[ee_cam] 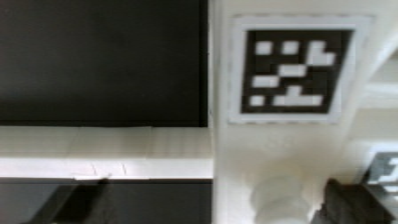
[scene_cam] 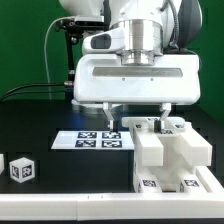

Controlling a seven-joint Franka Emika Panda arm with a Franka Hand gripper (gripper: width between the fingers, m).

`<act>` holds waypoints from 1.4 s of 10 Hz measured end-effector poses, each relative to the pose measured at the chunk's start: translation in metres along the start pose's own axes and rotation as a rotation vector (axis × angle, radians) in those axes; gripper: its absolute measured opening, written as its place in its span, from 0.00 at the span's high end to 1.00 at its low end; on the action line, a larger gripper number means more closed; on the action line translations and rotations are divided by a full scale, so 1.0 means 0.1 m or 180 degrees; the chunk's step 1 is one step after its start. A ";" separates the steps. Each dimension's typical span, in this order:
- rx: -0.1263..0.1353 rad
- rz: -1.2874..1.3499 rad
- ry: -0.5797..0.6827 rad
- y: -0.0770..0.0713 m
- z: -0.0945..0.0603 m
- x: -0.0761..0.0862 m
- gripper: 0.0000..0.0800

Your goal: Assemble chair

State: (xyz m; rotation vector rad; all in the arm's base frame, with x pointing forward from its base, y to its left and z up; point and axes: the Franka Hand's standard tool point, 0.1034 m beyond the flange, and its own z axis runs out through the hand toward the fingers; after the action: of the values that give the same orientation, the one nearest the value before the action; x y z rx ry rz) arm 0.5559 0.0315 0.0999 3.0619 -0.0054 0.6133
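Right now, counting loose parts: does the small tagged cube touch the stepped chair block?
No, the cube sits apart from the chair block, black table between.

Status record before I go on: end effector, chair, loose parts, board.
end effector: open, fingers spread wide, nothing seen held
end effector position: just above the chair's upper parts
chair: stepped white block with tags, at the exterior view's lower right
loose block: small tagged cube at the exterior view's far left, apart from the chair
marker board: flat on the table, between the block and the chair
wrist view: a white bar with a tag lies under the camera
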 end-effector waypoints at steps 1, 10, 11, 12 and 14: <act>0.0000 0.0000 0.0000 0.00 0.00 0.00 0.21; 0.0194 0.0053 -0.0132 -0.16 -0.57 0.14 0.19; 0.0195 0.0052 -0.0131 -0.16 -0.57 0.14 0.19; 0.0194 0.0051 -0.0135 -0.16 -0.56 0.13 0.19; 0.0194 0.0051 -0.0137 -0.16 -0.56 0.13 0.19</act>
State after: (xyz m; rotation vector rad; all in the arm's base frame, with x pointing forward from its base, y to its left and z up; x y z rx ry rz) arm 0.5465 0.0486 0.1563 3.1363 -0.0123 0.5586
